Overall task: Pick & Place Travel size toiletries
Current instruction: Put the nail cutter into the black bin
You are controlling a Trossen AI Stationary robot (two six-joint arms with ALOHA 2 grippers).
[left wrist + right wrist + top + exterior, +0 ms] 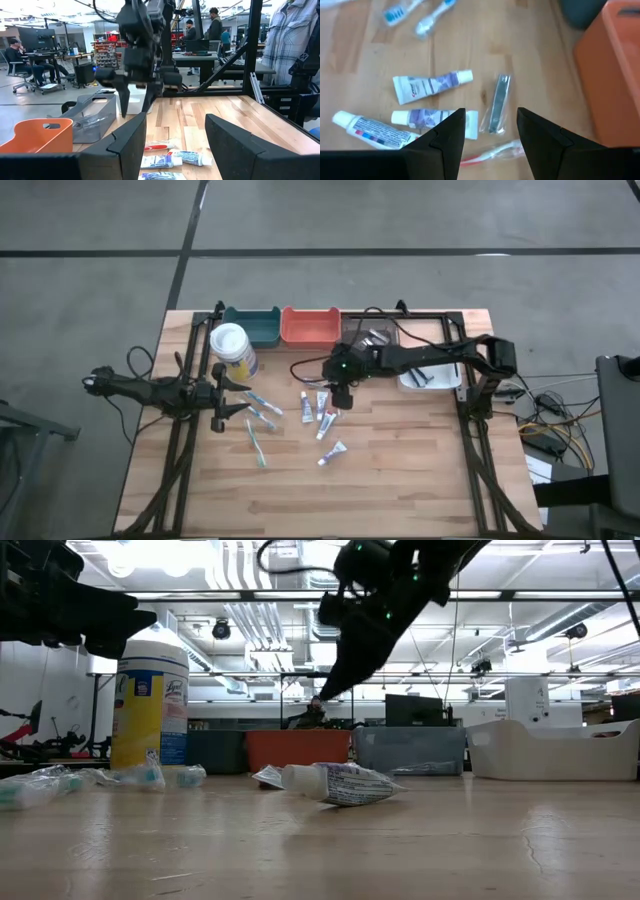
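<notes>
Several white mini tubes (321,408) lie flat on the wooden table's middle, with one more (333,452) nearer the front. Teal toothbrushes (260,408) lie to their left. In the right wrist view I see tubes (432,84), a dark stick in a clear wrapper (499,104) and a pink toothbrush (490,152). My right gripper (340,398) hangs open above the tubes, fingers pointing down, clear of the table in the low view (330,690). My left gripper (243,397) is open and empty, level, left of the toothbrushes.
Teal bin (252,326), orange bin (310,326) and grey bin (368,335) stand in a row at the far edge; a white bin (430,377) sits at the right under my right arm. A wipes canister (233,350) stands by my left gripper. People show in the room beyond.
</notes>
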